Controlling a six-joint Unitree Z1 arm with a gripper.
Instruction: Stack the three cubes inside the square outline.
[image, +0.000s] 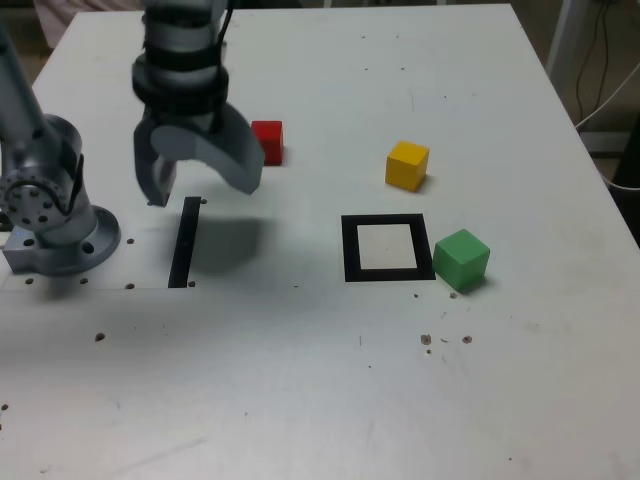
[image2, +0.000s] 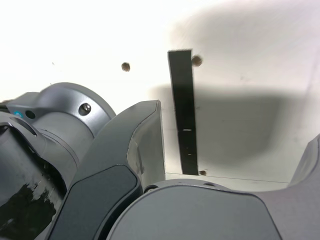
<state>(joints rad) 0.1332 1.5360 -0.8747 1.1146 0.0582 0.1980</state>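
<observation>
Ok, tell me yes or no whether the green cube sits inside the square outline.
No, the green cube sits just outside the square outline, toward the exterior view's right.

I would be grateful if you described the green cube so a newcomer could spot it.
On the white table, find the black square outline. Just beyond its lower corner, on the exterior view's right, sits the green cube. The yellow and red cubes lie farther back.

Red (image: 267, 142), yellow (image: 407, 166) and green cubes (image: 462, 260) lie apart, outside the black square outline (image: 434, 274).
</observation>
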